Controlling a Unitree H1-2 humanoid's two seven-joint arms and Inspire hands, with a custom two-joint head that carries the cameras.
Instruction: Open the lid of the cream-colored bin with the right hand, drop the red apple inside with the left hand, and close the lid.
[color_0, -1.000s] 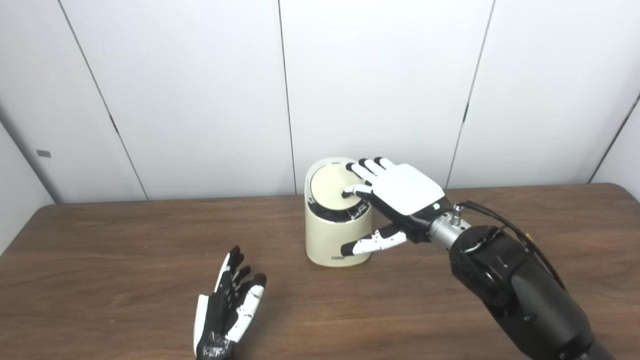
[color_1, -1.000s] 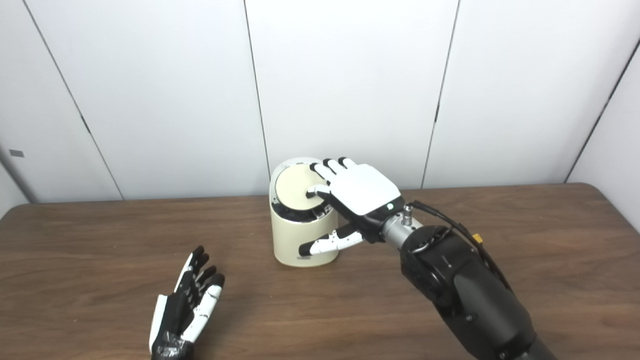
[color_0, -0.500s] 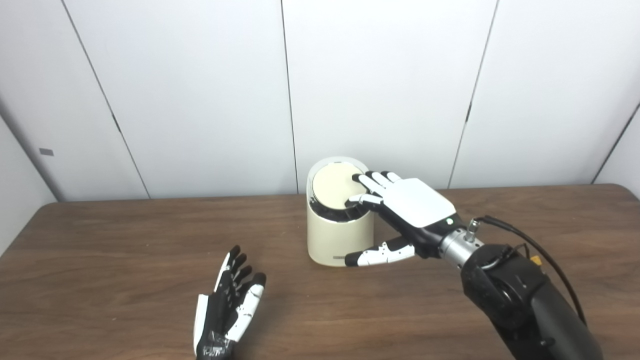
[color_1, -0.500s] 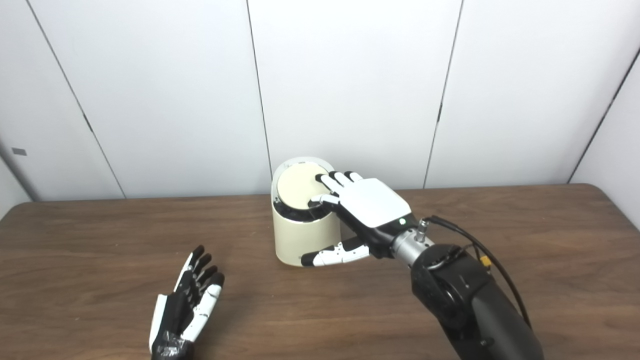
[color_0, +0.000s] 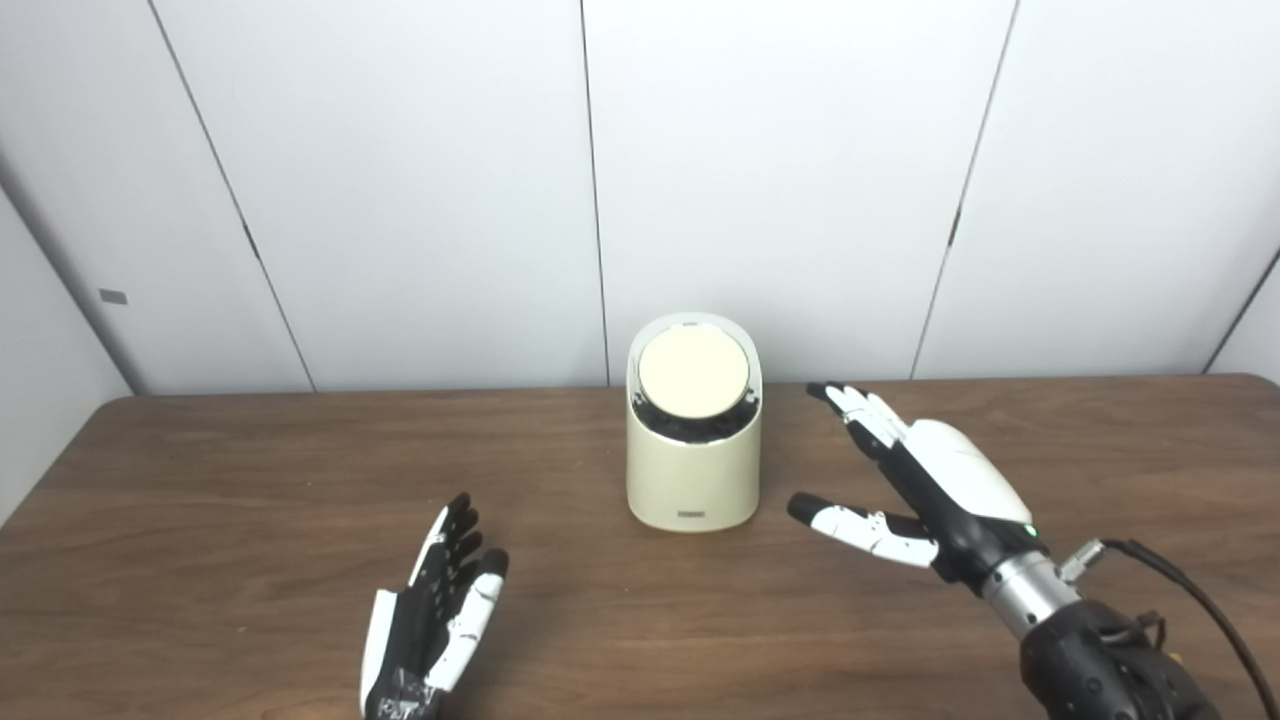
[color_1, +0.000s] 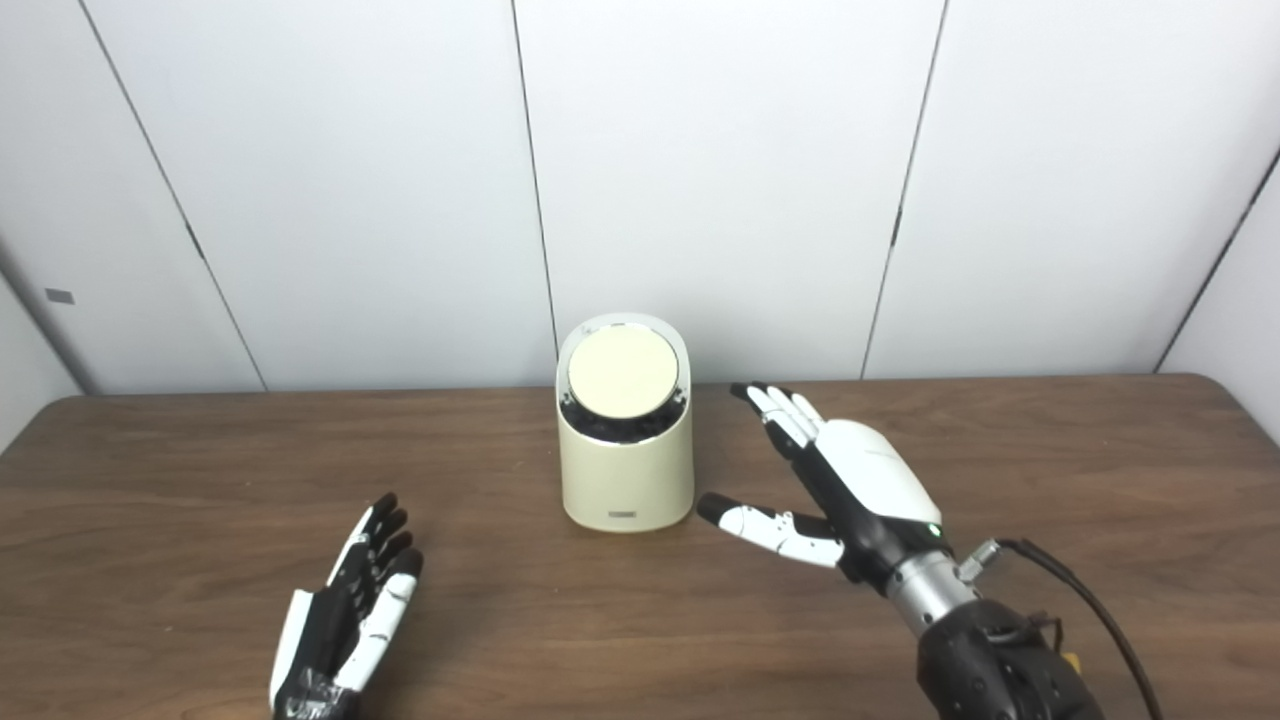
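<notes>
On the bench (color_0: 250, 480), bin (color_0: 692, 455) is sitting lidded; I'm seeing no apple. Both hands are hanging empty, fingers spread: right hand (color_0: 925, 490) beside bin, left hand (color_0: 430, 625) nearer me.

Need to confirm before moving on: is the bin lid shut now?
Shut, apparently: the lid sits flat within the bin rim, both hands clear.

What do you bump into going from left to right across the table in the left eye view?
Left hand → bin → right hand.
</notes>
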